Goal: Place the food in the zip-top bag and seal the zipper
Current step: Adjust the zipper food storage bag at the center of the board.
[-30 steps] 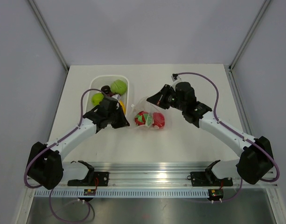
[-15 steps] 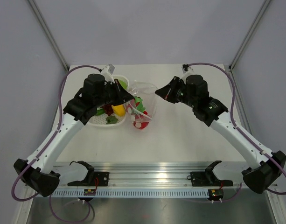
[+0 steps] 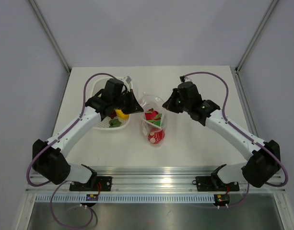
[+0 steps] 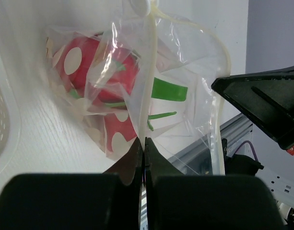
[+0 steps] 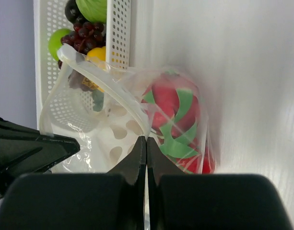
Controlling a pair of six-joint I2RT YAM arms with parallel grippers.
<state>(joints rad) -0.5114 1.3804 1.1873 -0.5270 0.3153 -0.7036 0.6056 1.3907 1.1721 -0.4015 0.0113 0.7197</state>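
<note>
The zip-top bag [image 3: 154, 120] hangs open between my two grippers, its bottom on the table. Red, white-spotted and green food [image 3: 155, 136] lies inside it, also in the left wrist view [image 4: 84, 67] and the right wrist view [image 5: 174, 108]. My left gripper [image 3: 136, 109] is shut on the zipper [image 4: 149, 76] on the bag's left side. My right gripper [image 3: 169, 104] is shut on the zipper [image 5: 106, 84] on the right side. More food sits in the basket: dark grapes [image 5: 84, 32], a yellow piece [image 3: 121, 113] and green pieces [image 3: 114, 122].
The white slotted basket [image 3: 95, 87] stands left of the bag, under my left arm; its wall [image 5: 119, 28] is close to the bag's mouth. An aluminium rail [image 3: 161, 175] runs along the table's near edge.
My left gripper has gone up and my right gripper has come down a little, with the zipper held. The bag is still beside the basket, and the food is still inside it.
</note>
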